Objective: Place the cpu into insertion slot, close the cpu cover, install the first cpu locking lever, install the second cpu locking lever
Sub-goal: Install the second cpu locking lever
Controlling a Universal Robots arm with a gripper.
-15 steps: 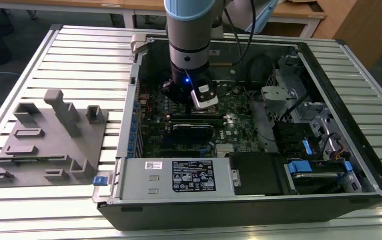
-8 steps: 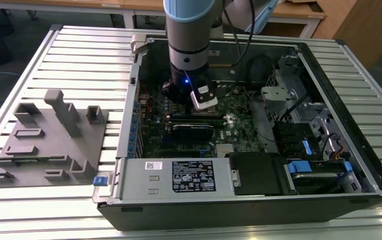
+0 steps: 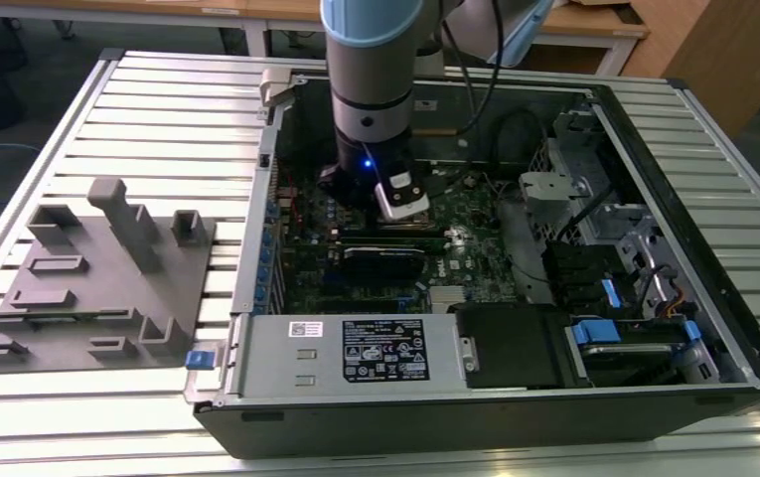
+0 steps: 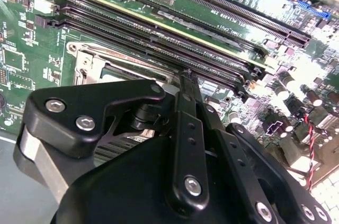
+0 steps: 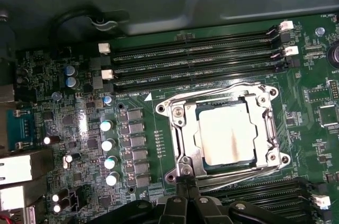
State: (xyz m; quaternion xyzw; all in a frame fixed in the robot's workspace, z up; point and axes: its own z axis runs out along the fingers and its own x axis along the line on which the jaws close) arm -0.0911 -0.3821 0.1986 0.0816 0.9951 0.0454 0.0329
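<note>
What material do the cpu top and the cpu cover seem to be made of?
The cpu top looks like dull, matte metal: pale silvery-tan with a soft glare. The cpu cover around it looks like thin, shinier bare steel with bright reflective edges, though the exact alloy cannot be told.

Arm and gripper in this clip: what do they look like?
In the exterior view the arm is a grey cylindrical tube with a pale blue joint cap, a small blue light glowing near the wrist and black cables trailing behind it. In the second wrist view the gripper is matte black linkage bars pinned with silvery screws.
</note>
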